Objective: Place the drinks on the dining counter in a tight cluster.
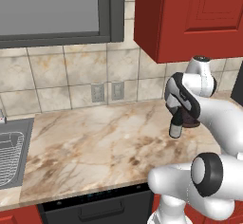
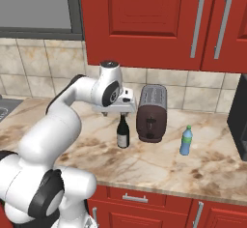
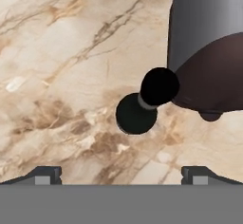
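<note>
So the gripper (image 2: pixel 120 111) hangs right above the wine bottle (image 2: pixel 123 133), pointing straight down; its fingers stand wide apart with nothing between them, tips (image 3: pixel 47 173) poking up at the bottom corners of the hand view. There the bottle shows from its top, dark cap toward 1 o'clock of the round base. It stands upright on the marble worktop (image 2: pixel 154 166) by the tiled wall, just beside the dark toaster (image 2: pixel 152 113), which sits at its 3 o'clock in the right base view. The little blue water bottle (image 2: pixel 186 140) with its green cap stands farther out at 3 o'clock, past the toaster; red cabinets (image 2: pixel 144 19) overhead; a sink (image 1: pixel 12 154) at 9 o'clock in the left base view.
</note>
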Motion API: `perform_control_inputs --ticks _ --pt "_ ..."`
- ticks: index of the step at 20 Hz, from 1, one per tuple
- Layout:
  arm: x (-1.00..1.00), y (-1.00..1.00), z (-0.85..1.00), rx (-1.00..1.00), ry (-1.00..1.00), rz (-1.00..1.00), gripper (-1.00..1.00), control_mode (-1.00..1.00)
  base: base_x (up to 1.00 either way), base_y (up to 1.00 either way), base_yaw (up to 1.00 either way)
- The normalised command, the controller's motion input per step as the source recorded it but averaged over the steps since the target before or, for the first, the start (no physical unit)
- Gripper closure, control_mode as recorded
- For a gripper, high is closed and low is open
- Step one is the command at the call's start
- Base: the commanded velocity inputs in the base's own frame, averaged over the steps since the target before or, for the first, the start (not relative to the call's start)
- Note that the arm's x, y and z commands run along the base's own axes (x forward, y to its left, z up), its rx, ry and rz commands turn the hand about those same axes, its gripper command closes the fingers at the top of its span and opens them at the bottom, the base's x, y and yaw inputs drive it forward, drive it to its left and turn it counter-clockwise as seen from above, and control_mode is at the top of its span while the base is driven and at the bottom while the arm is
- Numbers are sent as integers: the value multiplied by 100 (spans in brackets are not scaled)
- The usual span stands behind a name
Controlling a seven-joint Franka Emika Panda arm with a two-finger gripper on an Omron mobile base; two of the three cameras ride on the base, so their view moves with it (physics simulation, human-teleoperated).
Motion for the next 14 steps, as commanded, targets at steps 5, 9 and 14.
perform_control_inputs --ticks 5,9,14 --pt "8 0 -27 -5 -3 -5 -100 -100 0 0 0" --pt "9 0 -29 -1 -3 -7 -100 -100 0 0 0" --pt "25 0 -26 0 -1 -3 -100 -100 0 0 0"
